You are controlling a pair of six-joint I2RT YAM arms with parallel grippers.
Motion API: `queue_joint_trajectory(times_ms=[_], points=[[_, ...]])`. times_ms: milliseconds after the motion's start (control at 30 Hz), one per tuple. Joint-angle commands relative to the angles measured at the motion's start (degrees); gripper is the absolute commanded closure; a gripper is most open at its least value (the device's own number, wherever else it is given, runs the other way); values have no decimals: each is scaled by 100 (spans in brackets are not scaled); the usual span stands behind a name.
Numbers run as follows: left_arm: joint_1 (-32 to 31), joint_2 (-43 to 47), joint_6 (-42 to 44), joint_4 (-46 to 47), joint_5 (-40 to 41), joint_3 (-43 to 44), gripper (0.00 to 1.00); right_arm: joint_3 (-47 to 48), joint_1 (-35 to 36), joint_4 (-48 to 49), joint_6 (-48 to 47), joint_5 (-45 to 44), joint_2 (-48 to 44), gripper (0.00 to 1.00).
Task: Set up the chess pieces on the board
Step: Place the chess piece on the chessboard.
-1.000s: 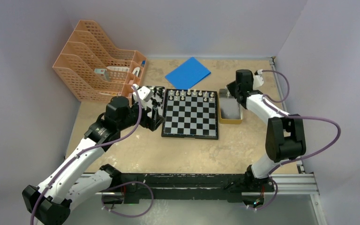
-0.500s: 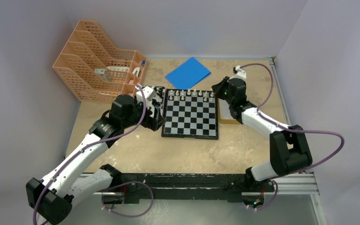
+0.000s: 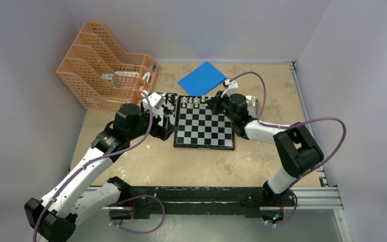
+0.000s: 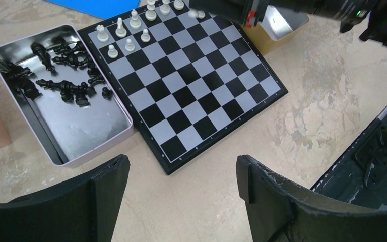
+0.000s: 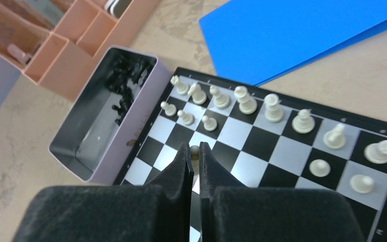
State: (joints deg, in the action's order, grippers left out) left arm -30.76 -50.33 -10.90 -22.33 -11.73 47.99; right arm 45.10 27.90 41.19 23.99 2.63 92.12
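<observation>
Right claw (image 5: 195, 154) clenched on a pale pawn (image 5: 195, 149), hanging over the board (image 4: 191, 96) in the middle of the top frame, near its upper rows where the pale pieces (image 5: 244, 100) already placed stand in two lines. Left claw (image 4: 181, 161) released, jaws wide with nothing between them, above the bench (image 4: 307, 101) by the board's left side. Black pieces (image 4: 65, 91) lie jumbled in a silver tin (image 4: 101, 151) just beside the board's left edge.
</observation>
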Motion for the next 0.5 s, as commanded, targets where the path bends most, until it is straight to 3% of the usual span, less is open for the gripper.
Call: queue_joint_trajectory(times_ms=[0,167,467], points=[[0,119,96,177,132,88,22,-119,323,1080,-428,-106,212,99],[1,134,96,183,148,88,22,-215,480,1769,-649,-337,472,98],[3,179,105,182,159,88,22,-223,646,2117,-830,-972,874,98]])
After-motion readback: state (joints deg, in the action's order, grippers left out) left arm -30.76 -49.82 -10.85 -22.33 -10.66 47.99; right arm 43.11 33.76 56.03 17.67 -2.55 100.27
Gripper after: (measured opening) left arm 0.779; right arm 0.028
